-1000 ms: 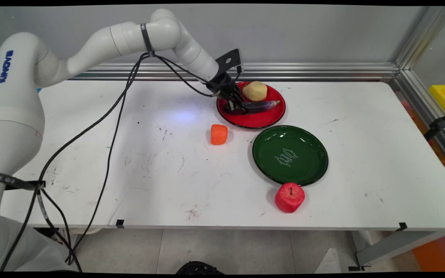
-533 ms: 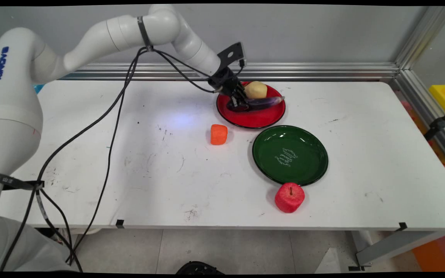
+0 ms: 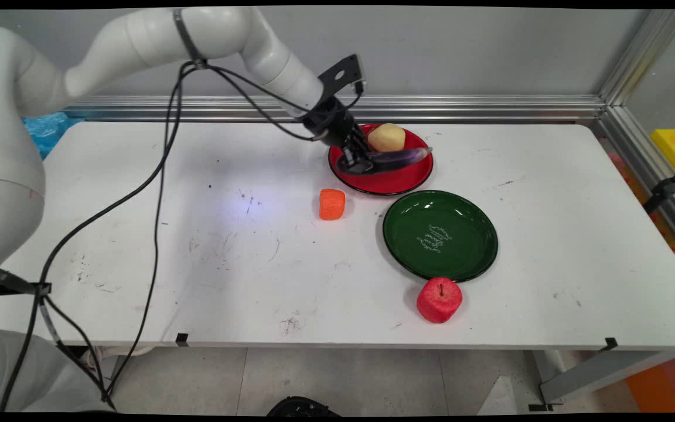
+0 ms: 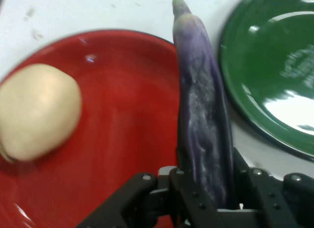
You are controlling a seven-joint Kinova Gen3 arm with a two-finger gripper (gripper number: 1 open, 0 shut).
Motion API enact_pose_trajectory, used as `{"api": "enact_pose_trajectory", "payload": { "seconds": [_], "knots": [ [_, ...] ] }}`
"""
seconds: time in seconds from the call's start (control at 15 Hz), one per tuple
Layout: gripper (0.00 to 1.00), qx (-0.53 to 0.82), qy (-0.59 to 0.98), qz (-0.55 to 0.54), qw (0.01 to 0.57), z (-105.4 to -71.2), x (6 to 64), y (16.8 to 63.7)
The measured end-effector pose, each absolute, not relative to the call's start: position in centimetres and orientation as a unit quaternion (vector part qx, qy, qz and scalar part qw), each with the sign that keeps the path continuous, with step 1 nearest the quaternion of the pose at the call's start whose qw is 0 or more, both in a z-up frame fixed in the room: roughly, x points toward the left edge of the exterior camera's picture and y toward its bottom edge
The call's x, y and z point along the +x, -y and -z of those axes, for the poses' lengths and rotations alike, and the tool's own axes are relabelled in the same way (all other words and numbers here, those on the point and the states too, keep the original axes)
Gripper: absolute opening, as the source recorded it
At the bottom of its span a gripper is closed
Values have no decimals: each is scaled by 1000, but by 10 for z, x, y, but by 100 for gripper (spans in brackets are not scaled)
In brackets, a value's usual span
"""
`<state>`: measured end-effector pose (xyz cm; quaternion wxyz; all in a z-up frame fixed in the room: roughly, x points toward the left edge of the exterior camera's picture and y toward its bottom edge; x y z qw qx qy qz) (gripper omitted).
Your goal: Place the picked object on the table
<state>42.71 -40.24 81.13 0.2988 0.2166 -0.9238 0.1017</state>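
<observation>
My gripper (image 3: pixel 360 161) is shut on the thick end of a long purple eggplant (image 3: pixel 399 157), which hangs lifted just above the red plate (image 3: pixel 384 181). In the hand view the eggplant (image 4: pixel 203 115) runs straight up from between the fingers (image 4: pixel 194 193), its tip reaching past the red plate's (image 4: pixel 122 120) rim. A pale yellow potato (image 3: pixel 387 138) lies at the back of the red plate, seen at the left as the potato (image 4: pixel 37 110) in the hand view. An empty green plate (image 3: pixel 440 234) sits just in front of the red one.
An orange carrot chunk (image 3: pixel 332 204) lies on the table left of the plates. A red apple (image 3: pixel 439 299) rests by the green plate's near rim. Black cables hang from the arm over the table's left half. A metal rail runs along the back wall.
The gripper has risen slightly with the eggplant, whose free tip is now lifted off the red plate. The arm's upper links have swung up and to the left.
</observation>
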Motion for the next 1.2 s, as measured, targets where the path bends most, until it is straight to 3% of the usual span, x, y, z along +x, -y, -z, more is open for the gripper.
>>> {"api": "enact_pose_trajectory", "payload": {
  "seconds": [0.47,1.2],
  "knots": [
    [0,221,933,-74,275,-817,447,323],
    [0,228,937,-49,260,-803,468,263]
  ]
}}
